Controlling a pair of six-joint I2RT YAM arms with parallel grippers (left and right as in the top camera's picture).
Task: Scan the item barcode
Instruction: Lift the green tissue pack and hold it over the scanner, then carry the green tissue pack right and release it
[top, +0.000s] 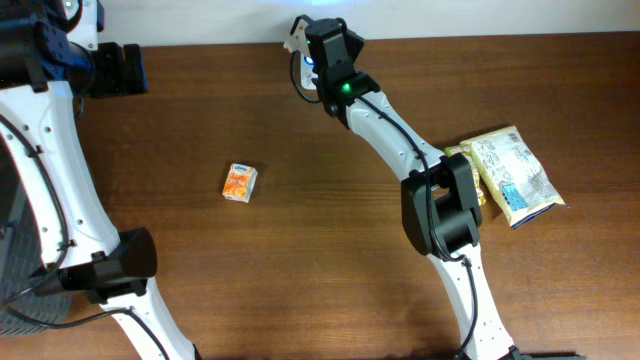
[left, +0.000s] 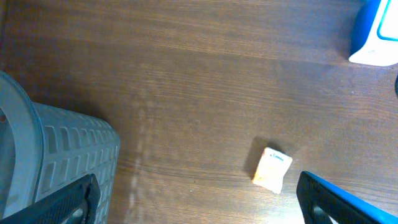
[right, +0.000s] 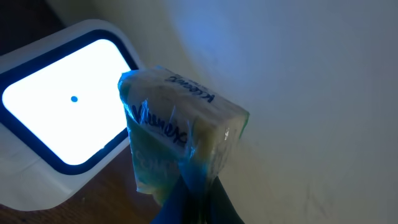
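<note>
My right gripper (right: 198, 202) is shut on the lower end of a plastic-wrapped tissue pack (right: 177, 134). It holds the pack up close beside the scanner (right: 59, 118), whose window glows white inside a blue border. From overhead, that gripper (top: 303, 42) is at the table's far edge, in the middle. My left gripper (left: 199, 208) stands wide open above the table with nothing between its fingers. A small orange box (left: 272, 169) lies on the wood ahead of it, to the right; overhead, the box (top: 240, 183) is left of centre.
A grey slatted basket (left: 59, 155) stands at the left of the left wrist view, and the scanner (left: 376, 34) shows at its top right. Two yellow-and-white packets (top: 510, 175) lie at the table's right side. A pale wall rises behind the scanner.
</note>
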